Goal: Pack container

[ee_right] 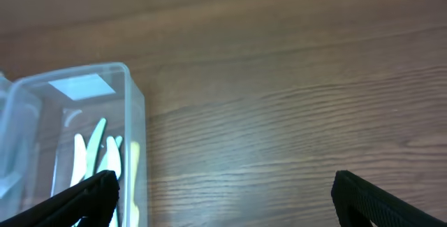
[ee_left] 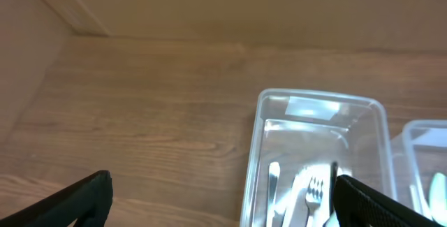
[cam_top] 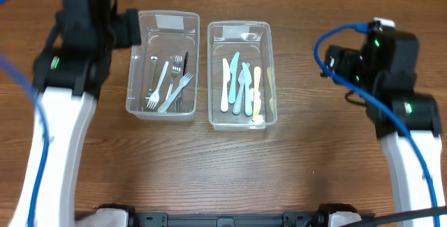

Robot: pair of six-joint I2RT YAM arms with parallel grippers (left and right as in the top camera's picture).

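Two clear plastic containers stand side by side on the wooden table. The left container (cam_top: 137, 87) holds several white and metal forks (cam_top: 167, 84); it also shows in the left wrist view (ee_left: 321, 105). The right container (cam_top: 213, 80) holds several pastel plastic knives (cam_top: 241, 84); it also shows in the right wrist view (ee_right: 133, 115). My left gripper (ee_left: 223, 202) is open and empty, above the table just left of the fork container. My right gripper (ee_right: 223, 199) is open and empty, above bare table right of the knife container.
Blue cables (cam_top: 335, 38) trail from both arms. A pale wall or board edge (ee_left: 63, 3) runs along the table's far side in the left wrist view. Bare wood lies in front of the containers (cam_top: 223, 164).
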